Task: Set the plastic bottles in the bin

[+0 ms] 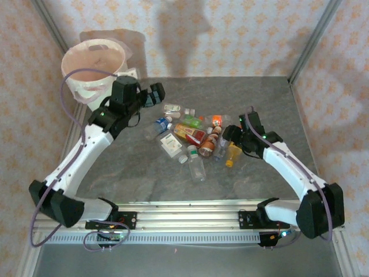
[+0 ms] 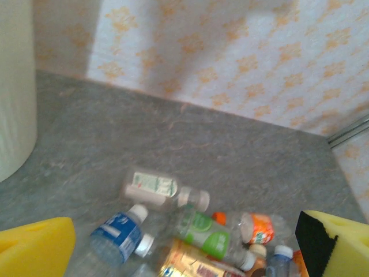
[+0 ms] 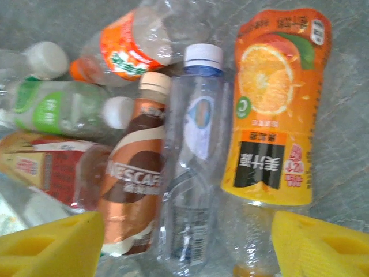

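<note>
yellow foam fingertips (image 3: 52, 245) of the right gripper (image 3: 187, 245) are standing apart, straddling a brown bottle (image 3: 135, 190) reading "nescafe" and a clear, blue-capped water bottle (image 3: 196, 150), clamping nothing that i can see. just beside these, an orange juice bottle (image 3: 277, 109) is showing a sliced orange and chinese characters. the left gripper (image 2: 184, 248) is hanging released, its pads wide apart, by the far left edge of the plastic bottles (image 1: 196, 135), which are lying heaped mid-table, well apart from the bin (image 1: 86, 86) sitting at the far left corner. grey stone-look tabletop (image 1: 259, 98) is meeting pale wallpaper (image 1: 230, 34) with orange floral sprigs.
</note>
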Robot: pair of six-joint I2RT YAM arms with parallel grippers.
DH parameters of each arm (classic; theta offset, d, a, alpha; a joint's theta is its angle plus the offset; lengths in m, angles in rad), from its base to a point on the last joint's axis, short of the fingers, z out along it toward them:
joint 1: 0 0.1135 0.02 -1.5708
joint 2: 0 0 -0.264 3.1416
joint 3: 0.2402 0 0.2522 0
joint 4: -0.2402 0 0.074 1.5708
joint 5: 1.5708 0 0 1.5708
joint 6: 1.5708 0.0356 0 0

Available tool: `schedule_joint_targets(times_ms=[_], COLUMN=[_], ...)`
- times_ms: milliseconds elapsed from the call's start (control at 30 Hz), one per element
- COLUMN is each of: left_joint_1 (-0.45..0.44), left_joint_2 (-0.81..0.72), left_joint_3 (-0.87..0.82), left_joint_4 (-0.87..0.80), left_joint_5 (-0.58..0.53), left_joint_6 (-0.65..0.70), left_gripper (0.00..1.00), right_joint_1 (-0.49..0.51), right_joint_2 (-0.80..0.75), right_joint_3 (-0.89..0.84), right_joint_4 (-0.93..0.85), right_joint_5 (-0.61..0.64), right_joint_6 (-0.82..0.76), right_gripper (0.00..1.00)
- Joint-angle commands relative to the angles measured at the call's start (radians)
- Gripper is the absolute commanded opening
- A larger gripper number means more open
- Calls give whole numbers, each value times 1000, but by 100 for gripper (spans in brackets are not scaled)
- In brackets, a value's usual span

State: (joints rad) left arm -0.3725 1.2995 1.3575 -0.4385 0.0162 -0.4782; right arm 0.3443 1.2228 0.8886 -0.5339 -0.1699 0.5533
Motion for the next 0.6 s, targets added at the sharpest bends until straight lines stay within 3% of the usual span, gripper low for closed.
schedule_joint_targets(times_ms=[0,133,400,567], left_joint_1=[1,2,1,2], left_joint_2=[-61,-66,-47,-29], left_joint_3=[-51,-52,-56,-60], left_joint_4=[23,-24,-30,-26], left_joint_5=[-47,-82,-113,-108], left_joint_6=[-18,-1,-8,-36], left_gripper=[100,100,100,100], right_joint_1=[2,-38,-96,-97], right_joint_2=[25,71,217,220], right_joint_3=[9,-13,13,-43], right_joint_4=[-90,-52,17,15], right_joint_5=[192,199,-64,65], right_joint_6=[64,65,-75,-15], right_gripper=[80,78,79,75])
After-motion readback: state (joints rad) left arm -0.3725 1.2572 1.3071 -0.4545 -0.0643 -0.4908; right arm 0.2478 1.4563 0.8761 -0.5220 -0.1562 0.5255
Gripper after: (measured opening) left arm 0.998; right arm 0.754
